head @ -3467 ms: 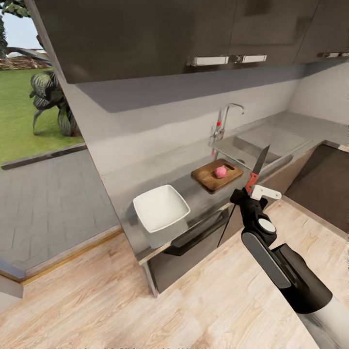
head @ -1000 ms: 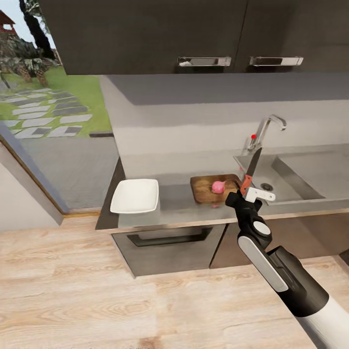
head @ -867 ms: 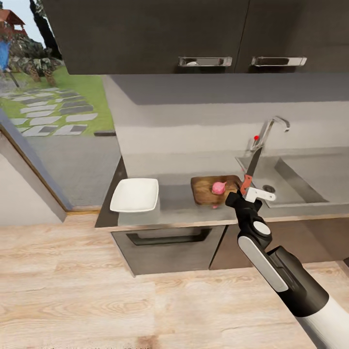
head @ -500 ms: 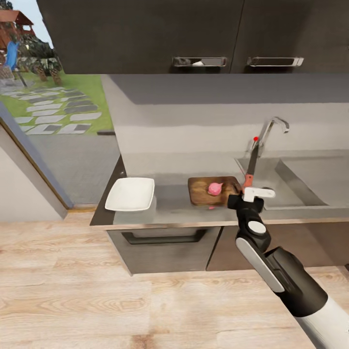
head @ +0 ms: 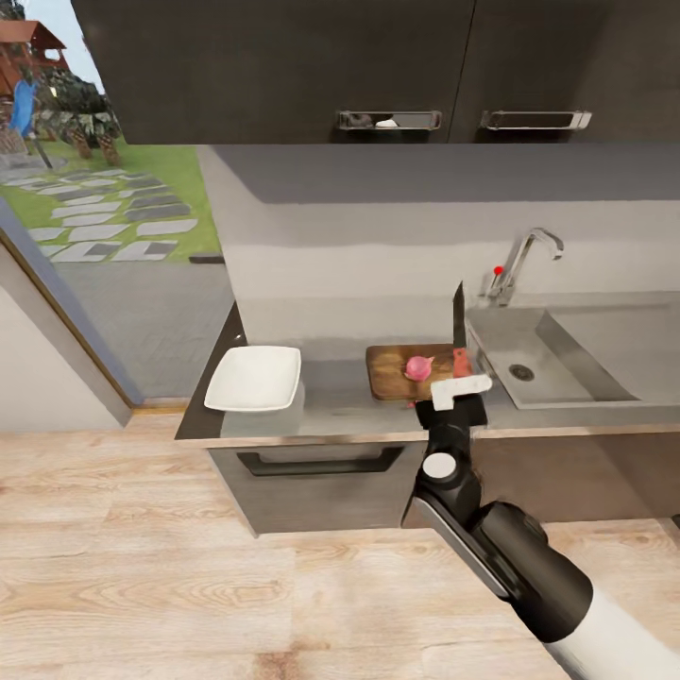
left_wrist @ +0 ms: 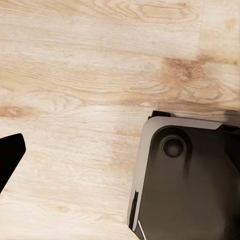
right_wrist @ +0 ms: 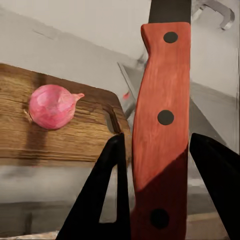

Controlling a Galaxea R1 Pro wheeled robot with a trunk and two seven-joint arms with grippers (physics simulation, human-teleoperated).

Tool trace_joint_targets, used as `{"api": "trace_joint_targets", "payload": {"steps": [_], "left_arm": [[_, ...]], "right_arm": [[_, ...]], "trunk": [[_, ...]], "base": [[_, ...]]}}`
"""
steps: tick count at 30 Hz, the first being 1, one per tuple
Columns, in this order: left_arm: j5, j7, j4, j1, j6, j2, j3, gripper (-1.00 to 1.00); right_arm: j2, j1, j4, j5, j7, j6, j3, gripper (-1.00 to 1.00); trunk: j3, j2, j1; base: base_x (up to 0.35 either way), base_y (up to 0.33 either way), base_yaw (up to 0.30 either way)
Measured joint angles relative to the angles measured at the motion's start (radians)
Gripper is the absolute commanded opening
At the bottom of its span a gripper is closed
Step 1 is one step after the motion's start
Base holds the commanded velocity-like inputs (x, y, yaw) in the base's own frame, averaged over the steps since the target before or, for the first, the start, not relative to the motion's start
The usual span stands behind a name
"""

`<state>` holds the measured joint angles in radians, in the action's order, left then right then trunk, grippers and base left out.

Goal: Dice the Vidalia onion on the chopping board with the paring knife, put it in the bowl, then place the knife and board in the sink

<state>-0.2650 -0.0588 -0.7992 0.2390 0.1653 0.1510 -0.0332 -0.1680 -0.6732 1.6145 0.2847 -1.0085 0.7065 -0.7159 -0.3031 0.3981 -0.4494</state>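
The brown chopping board (head: 392, 376) lies on the grey countertop (head: 331, 408), just left of the sink (head: 567, 364). A pink onion (head: 417, 367) rests on the board, whole. My right gripper (head: 460, 382) is shut on the paring knife (head: 459, 321) and holds it upright, blade up, at the board's right end near the counter's front edge. In the right wrist view the reddish handle (right_wrist: 162, 125) stands between the black fingers (right_wrist: 107, 185), with the onion (right_wrist: 52, 106) and board (right_wrist: 60, 142) beyond. The white square bowl (head: 253, 378) sits at the counter's left end.
A chrome tap (head: 529, 253) stands behind the sink. Dark wall cabinets (head: 378, 66) hang overhead, and dark cabinet fronts (head: 321, 482) lie below the counter. In the left wrist view, one left finger (left_wrist: 9, 157) hangs over the wooden floor (left_wrist: 75, 100) beside the robot's dark base (left_wrist: 185, 185).
My right arm has swung left, carrying the knife from the sink's left edge to the board's right end. Before that, the whole view turned to face the counter.
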Motion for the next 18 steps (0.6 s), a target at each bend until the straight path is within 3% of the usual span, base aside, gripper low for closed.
{"api": "trace_joint_targets", "payload": {"steps": [2, 4, 18], "left_arm": [[0.000, 0.000, 0.000, 0.000, 0.000, 0.000, 0.000, 1.00], [0.000, 0.000, 0.000, 0.000, 0.000, 0.000, 0.000, 1.00], [0.000, 0.000, -0.001, 0.000, 0.000, -0.001, 0.000, 1.00]], "right_arm": [[0.001, 0.000, -0.001, 0.000, -0.044, 0.037, -0.031, -1.00], [0.001, 0.000, -0.002, 0.000, -0.056, 0.045, -0.037, -1.00], [-0.001, 0.000, 0.001, 0.002, -0.065, 0.029, -0.040, -1.00]], "trunk": [[0.000, 0.000, 0.000], [0.000, 0.000, 0.000], [0.000, 0.000, 0.000]], "base": [[0.000, 0.000, 0.000], [0.000, 0.000, 0.000], [0.000, 0.000, 0.000]]}}
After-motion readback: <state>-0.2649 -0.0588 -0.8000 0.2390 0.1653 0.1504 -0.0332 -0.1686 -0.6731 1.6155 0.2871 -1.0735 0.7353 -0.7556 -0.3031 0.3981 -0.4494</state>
